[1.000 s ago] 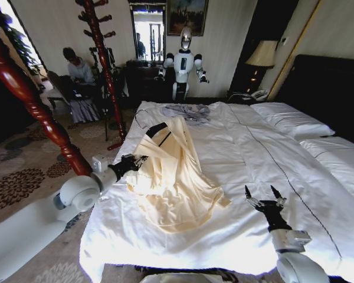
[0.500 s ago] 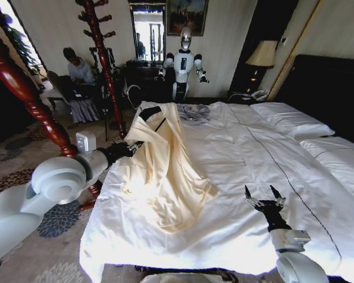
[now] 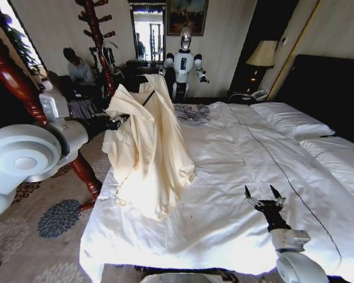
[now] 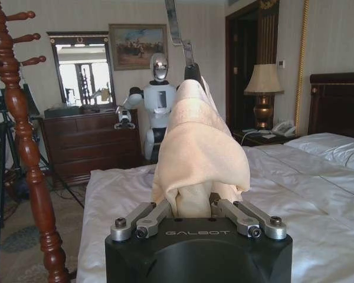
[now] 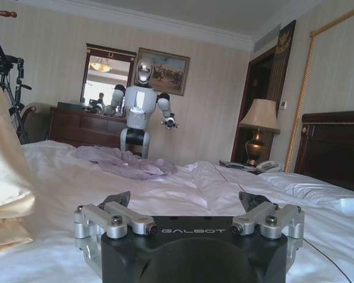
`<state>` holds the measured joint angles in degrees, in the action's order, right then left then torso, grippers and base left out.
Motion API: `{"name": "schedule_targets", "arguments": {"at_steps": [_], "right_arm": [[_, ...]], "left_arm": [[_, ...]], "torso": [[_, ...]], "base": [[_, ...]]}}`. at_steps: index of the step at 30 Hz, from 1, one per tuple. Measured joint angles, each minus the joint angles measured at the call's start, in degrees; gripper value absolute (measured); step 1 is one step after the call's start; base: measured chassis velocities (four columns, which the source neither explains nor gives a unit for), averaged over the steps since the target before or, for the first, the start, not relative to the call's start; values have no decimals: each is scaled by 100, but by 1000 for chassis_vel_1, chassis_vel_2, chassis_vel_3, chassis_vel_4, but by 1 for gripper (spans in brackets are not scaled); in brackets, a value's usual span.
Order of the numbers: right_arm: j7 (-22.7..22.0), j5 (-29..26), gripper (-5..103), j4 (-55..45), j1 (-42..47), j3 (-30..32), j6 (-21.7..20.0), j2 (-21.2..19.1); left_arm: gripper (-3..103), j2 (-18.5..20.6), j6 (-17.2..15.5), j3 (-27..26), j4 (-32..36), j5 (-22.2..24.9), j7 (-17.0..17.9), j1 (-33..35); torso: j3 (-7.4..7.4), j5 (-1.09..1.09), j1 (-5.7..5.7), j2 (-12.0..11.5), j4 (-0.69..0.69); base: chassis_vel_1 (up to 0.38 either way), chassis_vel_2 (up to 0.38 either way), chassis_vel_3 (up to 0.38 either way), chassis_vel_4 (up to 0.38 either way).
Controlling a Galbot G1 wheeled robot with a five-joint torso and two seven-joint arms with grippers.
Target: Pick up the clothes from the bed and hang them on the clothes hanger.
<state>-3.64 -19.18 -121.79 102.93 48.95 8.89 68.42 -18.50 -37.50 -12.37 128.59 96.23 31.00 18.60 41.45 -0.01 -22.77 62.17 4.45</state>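
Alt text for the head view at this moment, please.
The left gripper holds the cream garment lifted, its lower part trailing on the white bed, its hanger near the top. The right gripper hangs open over the bed's near edge; a grey-blue garment lies behind.

A: What does the arm look like beside the bed point(image 3: 242, 153)?

B: Glossy white rounded shells with a big disc-shaped joint, a small white box near the wrist, then black toward the left hand point(image 3: 115, 122).

A: And the hands?

B: The right hand point(image 5: 189, 206) has a black housing lettered GALBOT, silver linkage bars with dark screws, and black pointed fingertips point(image 5: 119, 199).
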Motion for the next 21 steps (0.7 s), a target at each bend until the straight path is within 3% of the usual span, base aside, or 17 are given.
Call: {"name": "schedule_targets", "arguments": {"at_steps": [5,10,13,17,21], "right_arm": [[-1,0,100,0,0,0,-1,0],[-1,0,100,0,0,-1,-1,0],[-1,0,100,0,0,0,-1,0],[-1,0,100,1,0,-1,-1,-1],[-1,0,100,1,0,0,-1,0]], "left_arm": [[18,221,-238,183,-281,791,356,-797],[18,360,-427,264,-436,1270,659,-1209],[18,503,-485,292,-556,1752,1015,-1506],[18,581,-486,350,-714,2115,1262,-1831],[18,653,-486,418,-887,2222,1298,-2090]], "torso": [[0,1,0,0,1],[0,1,0,0,1],[0,1,0,0,0],[0,1,0,0,2],[0,1,0,0,0]], "base": [[0,0,0,0],[0,0,0,0],[0,0,0,0],[0,0,0,0],[0,0,0,0]]}}
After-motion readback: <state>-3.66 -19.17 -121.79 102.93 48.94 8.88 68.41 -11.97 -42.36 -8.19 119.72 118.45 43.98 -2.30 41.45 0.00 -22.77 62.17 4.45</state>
